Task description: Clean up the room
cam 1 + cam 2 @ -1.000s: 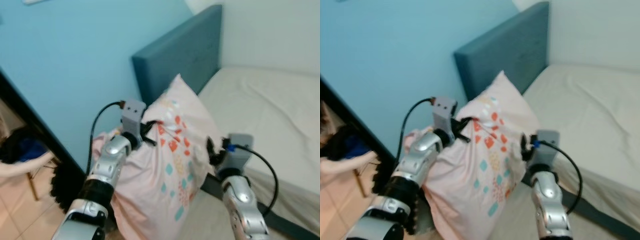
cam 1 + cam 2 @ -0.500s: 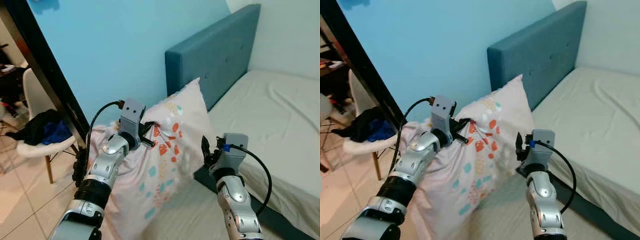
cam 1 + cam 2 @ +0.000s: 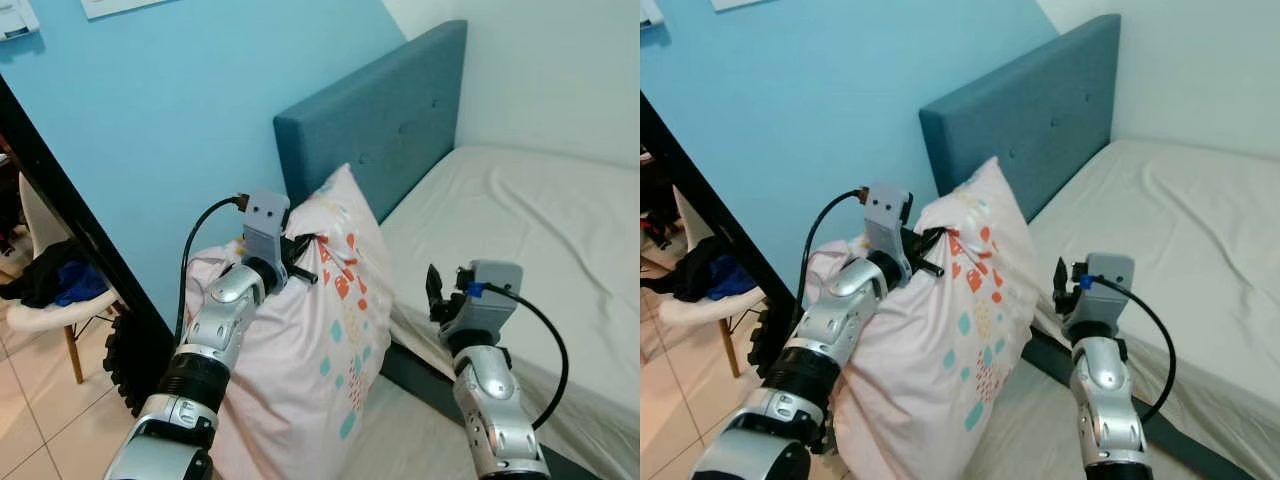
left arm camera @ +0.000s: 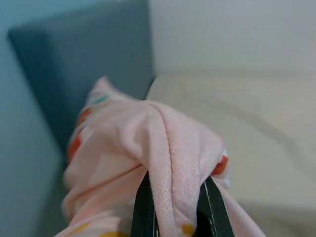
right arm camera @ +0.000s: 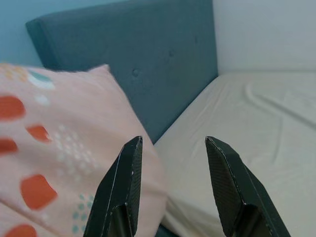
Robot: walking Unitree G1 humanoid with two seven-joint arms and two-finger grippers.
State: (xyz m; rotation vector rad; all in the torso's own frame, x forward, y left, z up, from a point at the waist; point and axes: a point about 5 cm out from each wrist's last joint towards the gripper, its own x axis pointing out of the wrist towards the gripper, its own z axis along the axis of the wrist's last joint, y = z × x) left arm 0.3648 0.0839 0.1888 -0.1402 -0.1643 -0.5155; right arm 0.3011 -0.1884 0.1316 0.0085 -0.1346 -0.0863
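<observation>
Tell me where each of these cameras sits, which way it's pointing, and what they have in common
Left and right eye views: on the head, looking forward and down at the bed, blue headboard and both silver arms.
Left wrist view: on the left wrist, looking along the left gripper, whose fingers pinch a fold of the pink pillow, toward the headboard.
Right wrist view: on the right wrist, looking along the open right gripper at the mattress and headboard.
Shared: all views show the pillow, headboard and bed.

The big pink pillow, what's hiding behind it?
Behind the pillow, pinched by the left pincer, stand the blue headboard and blue wall. The pillow covers the headboard's lower corner and the bed's near edge, so what lies there cannot be seen.
</observation>
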